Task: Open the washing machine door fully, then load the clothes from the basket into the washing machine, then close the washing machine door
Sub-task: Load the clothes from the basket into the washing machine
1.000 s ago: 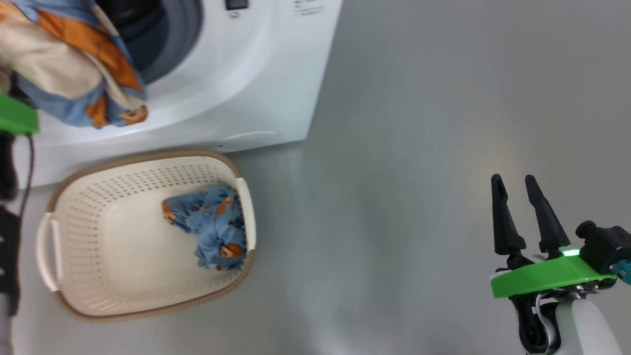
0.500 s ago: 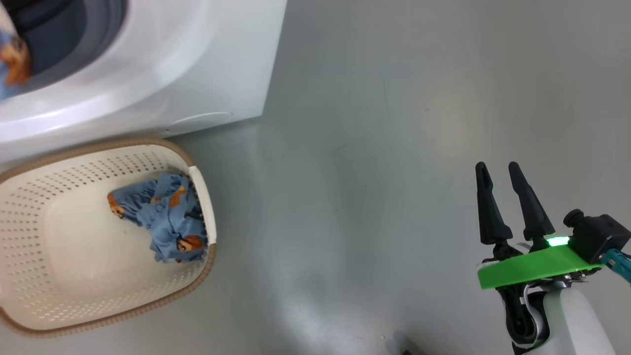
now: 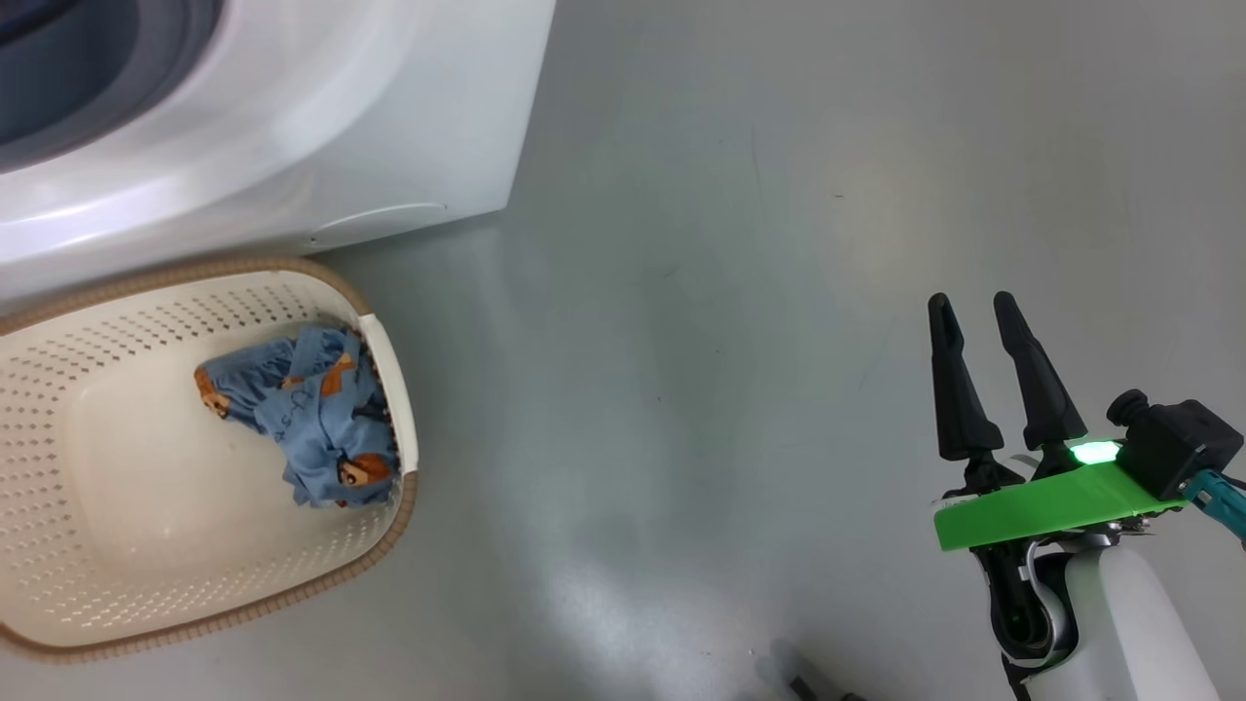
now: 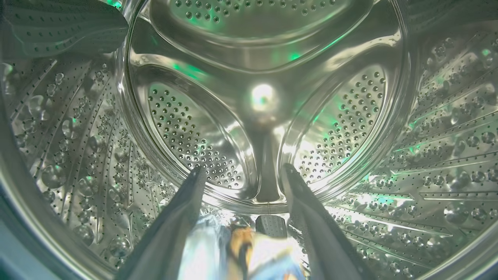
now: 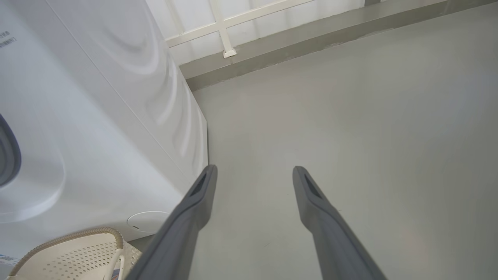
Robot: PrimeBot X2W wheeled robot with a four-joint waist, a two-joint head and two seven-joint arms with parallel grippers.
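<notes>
Laundry loading, seen through three cameras as I am driving the robot remotely. Through the left wrist camera I am looking into the steel drum (image 4: 264,97) of the washing machine (image 3: 341,117). The left gripper (image 4: 241,173) is reaching inside with its two fingers standing wide apart. Low between them, near the picture's bottom edge, a blurred cloth (image 4: 249,252) in blue, orange and white is showing. I cannot tell whether it is touching the fingers. In the head view the cream basket (image 3: 146,467) is sitting on the grey floor (image 3: 730,292) just in front of the machine. One blue bear-print garment (image 3: 302,419) is lying bunched against the basket's right-hand wall. The right gripper (image 3: 971,304) is hovering over the floor, well apart from the basket, its fingers spread and gripping nothing.
</notes>
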